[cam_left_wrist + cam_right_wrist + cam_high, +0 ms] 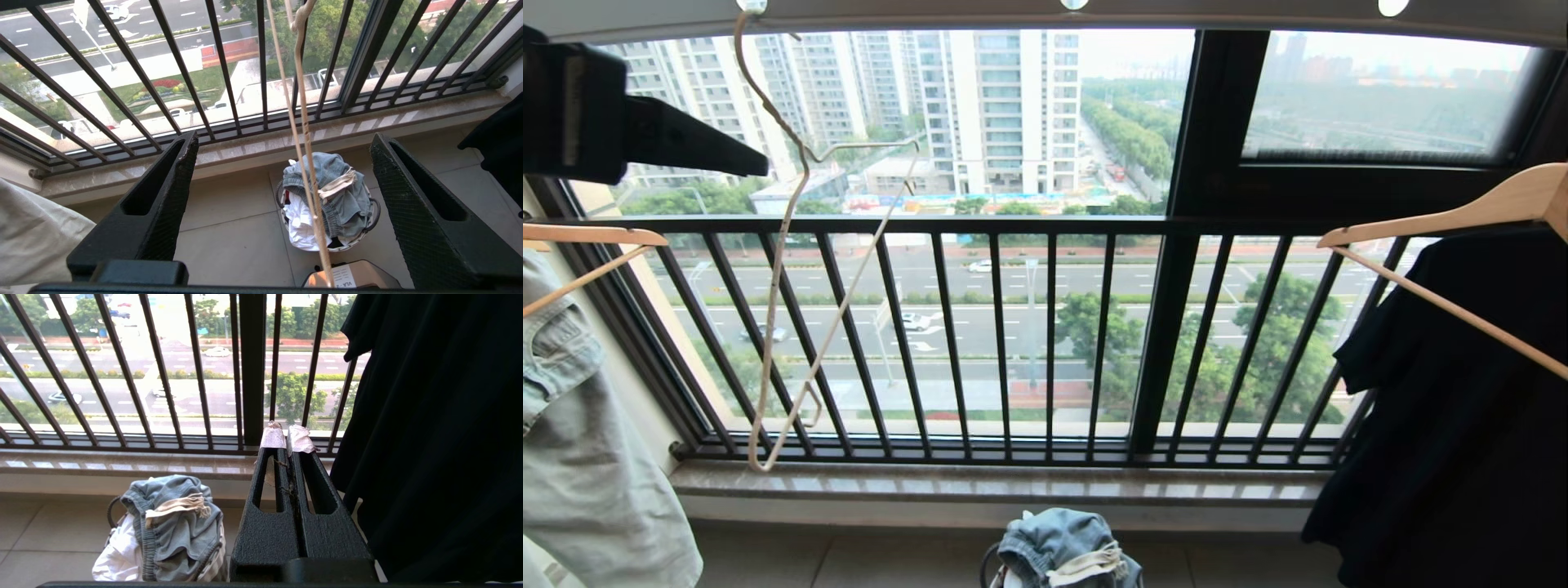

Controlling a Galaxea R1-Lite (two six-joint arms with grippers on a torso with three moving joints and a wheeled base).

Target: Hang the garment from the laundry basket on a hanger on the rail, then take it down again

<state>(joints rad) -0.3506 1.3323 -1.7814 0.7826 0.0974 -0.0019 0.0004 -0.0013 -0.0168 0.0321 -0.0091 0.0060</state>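
Two wooden hangers (pixel 1437 224) flank my head view; one wire hanger (pixel 792 245) hangs empty from the rail (pixel 1045 15) at upper left, one garment (pixel 1062 547) sits bottom centre. My left wrist view shows the left gripper (pixel 282 151) spread wide around the wire hanger, the laundry basket (pixel 374 214) below centre. My right wrist view shows the right gripper (pixel 288 439) pressed together, empty.

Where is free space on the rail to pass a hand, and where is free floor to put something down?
Along the rail, the widest gap runs from the wire hanger to the wooden hanger carrying the black shirt. The rail's left end is crowded: the open left gripper, the wire hanger and pale denim. Bare floor tiles lie left of the laundry basket.
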